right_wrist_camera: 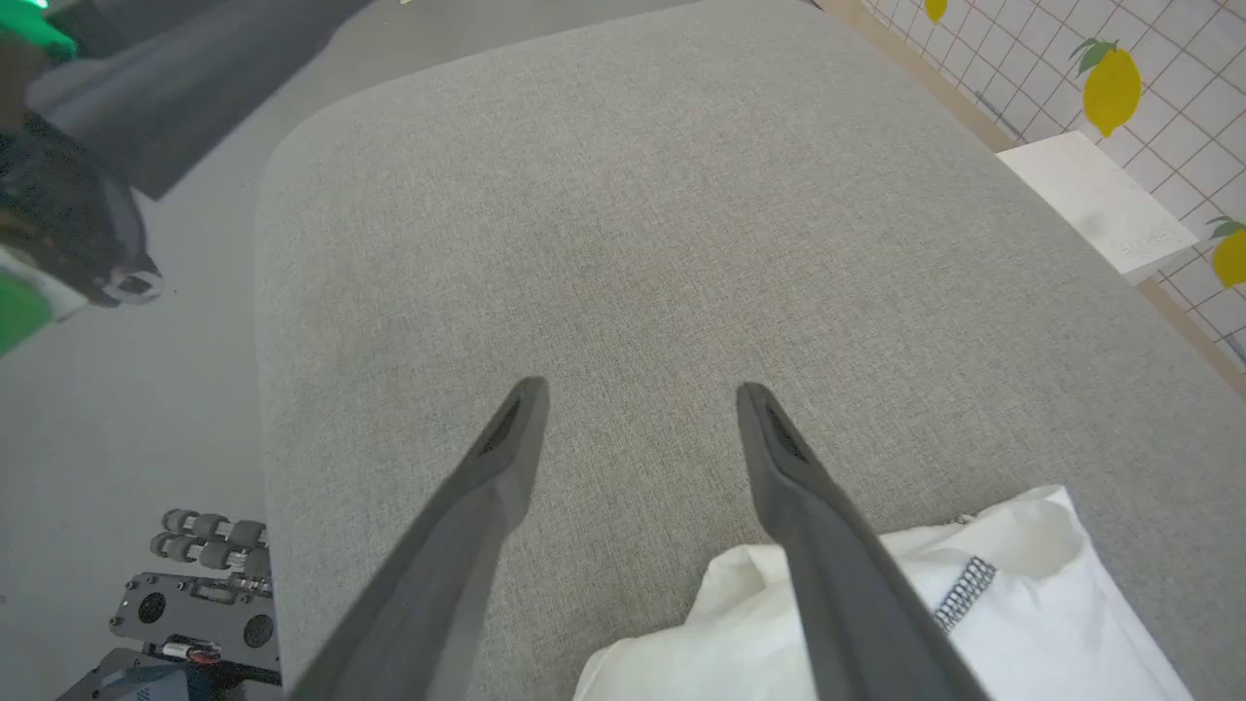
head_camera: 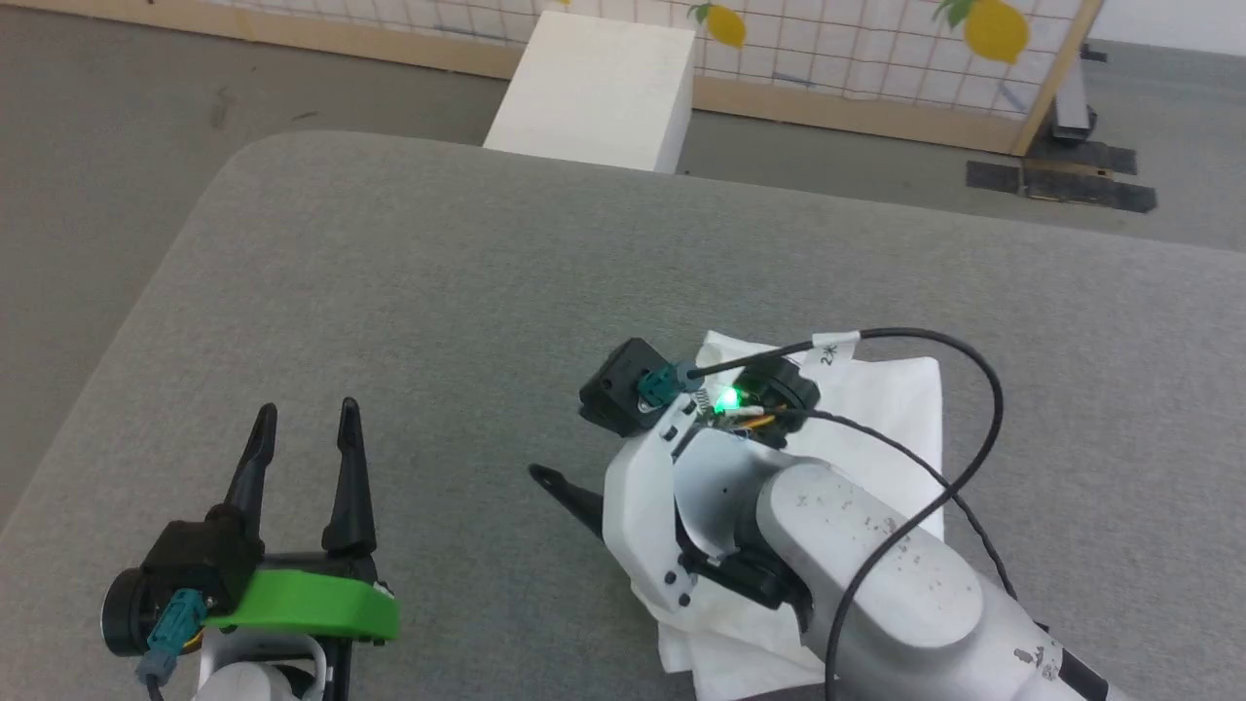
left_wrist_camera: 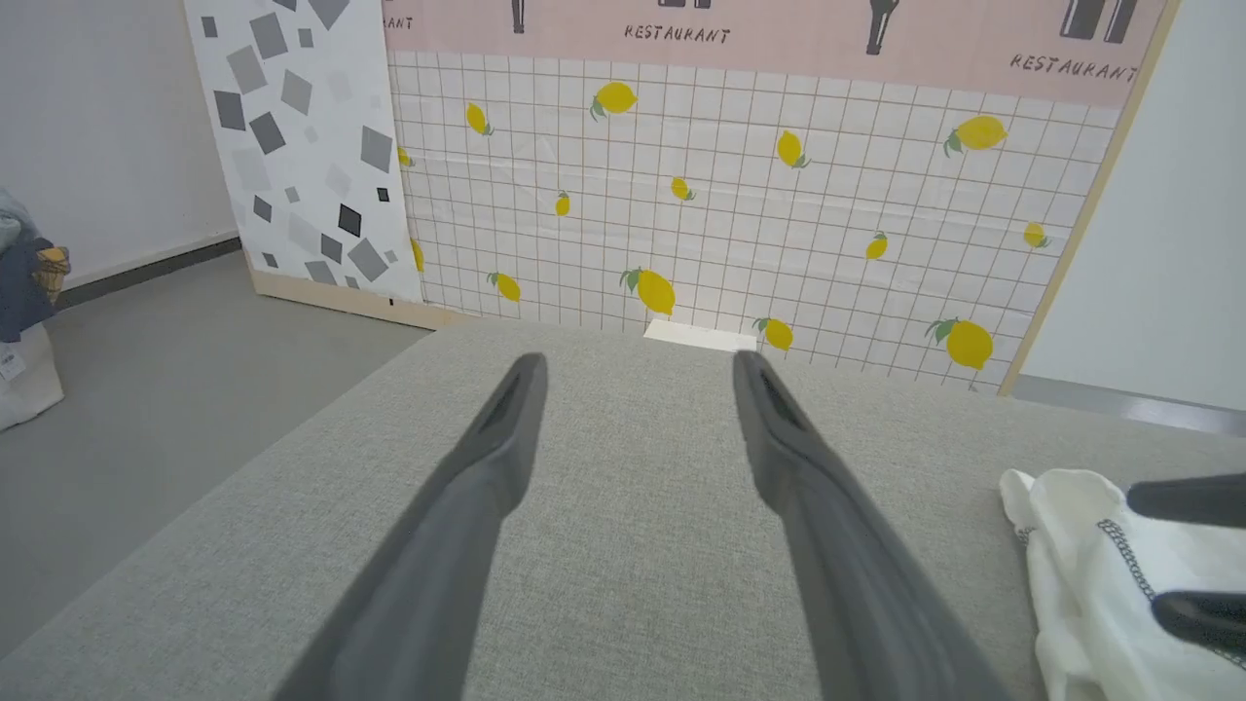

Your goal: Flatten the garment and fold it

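Left pincer sat at the near left of the grey fabric worktop. Its fingers were wide apart with nothing between them, pointing toward the far side. The left wrist view agreed: both fingers were spread over bare grey fabric, clear of the cloth.

Right pincer was also wide and held nothing. In the right wrist view its two fingers were splayed above the worktop, one of them crossing over the edge of the garment. Couldn't tell if it touched the cloth. In the head view one dark fingertip poked out to the left from under the white wrist housing, and a green light was lit on top.

Garment lay at the near right of the worktop as a compact white bundle. Layers were stacked, roughly rectangular, and mostly under the right forearm. A grey zigzag seam showed on the top layer in both wrist views. Its left edge looked rumpled, not crisp. It was well apart from the left pincer.

White box stood on the floor just past the worktop's far edge, in front of the lemon-print grid panel.
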Motion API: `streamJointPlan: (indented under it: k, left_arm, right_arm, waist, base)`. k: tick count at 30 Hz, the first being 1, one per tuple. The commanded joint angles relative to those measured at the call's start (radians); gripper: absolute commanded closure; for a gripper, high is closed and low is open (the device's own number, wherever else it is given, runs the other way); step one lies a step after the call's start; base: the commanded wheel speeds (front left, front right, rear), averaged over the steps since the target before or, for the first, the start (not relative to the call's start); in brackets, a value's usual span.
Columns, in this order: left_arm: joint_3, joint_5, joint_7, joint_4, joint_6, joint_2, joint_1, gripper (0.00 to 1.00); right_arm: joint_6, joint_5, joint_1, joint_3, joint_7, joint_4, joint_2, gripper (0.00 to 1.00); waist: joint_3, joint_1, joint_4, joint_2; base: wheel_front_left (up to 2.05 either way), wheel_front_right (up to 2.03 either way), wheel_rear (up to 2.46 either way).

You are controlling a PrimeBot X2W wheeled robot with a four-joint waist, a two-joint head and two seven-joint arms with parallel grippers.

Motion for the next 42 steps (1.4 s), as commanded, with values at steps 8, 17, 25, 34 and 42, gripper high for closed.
streamJointPlan:
  k: [8,17,25,34,42]
  left_arm:
    - [0.015,0.015,-0.004,-0.03,-0.004,0.001,0.006,0.0]
    - [-0.002,0.02,-0.004,-0.036,-0.007,-0.005,0.008,0.0]
    - [-0.001,0.016,-0.004,-0.017,-0.013,-0.002,-0.007,0.0]
    - [0.011,0.017,-0.004,-0.019,-0.014,-0.003,-0.002,0.0]
    - [0.039,0.011,-0.004,-0.063,-0.002,-0.006,0.016,0.0]
  right_arm:
    - [-0.002,-0.072,0.058,-0.255,0.045,-0.077,-0.069,0.0]
    - [-0.002,-0.254,0.324,-0.568,0.323,-0.159,-0.062,0.0]
    - [-0.002,-0.301,0.377,-0.619,0.351,-0.085,-0.031,0.0]
    - [-0.002,-0.25,0.339,-0.561,0.296,-0.045,-0.082,1.0]
    - [-0.002,-0.128,0.258,-0.353,0.339,-0.144,-0.304,1.0]
  waist:
    - [-0.026,0.0,-0.106,0.0]
    - [-0.007,0.0,-0.123,0.0]
    - [0.016,0.0,-0.096,0.0]
    - [0.027,0.0,-0.138,0.0]
    - [0.052,0.0,-0.33,0.0]
  base:
    - [0.0,0.0,0.0]
    - [0.0,0.0,0.0]
    - [0.0,0.0,0.0]
    - [0.0,0.0,0.0]
    - [0.0,0.0,0.0]
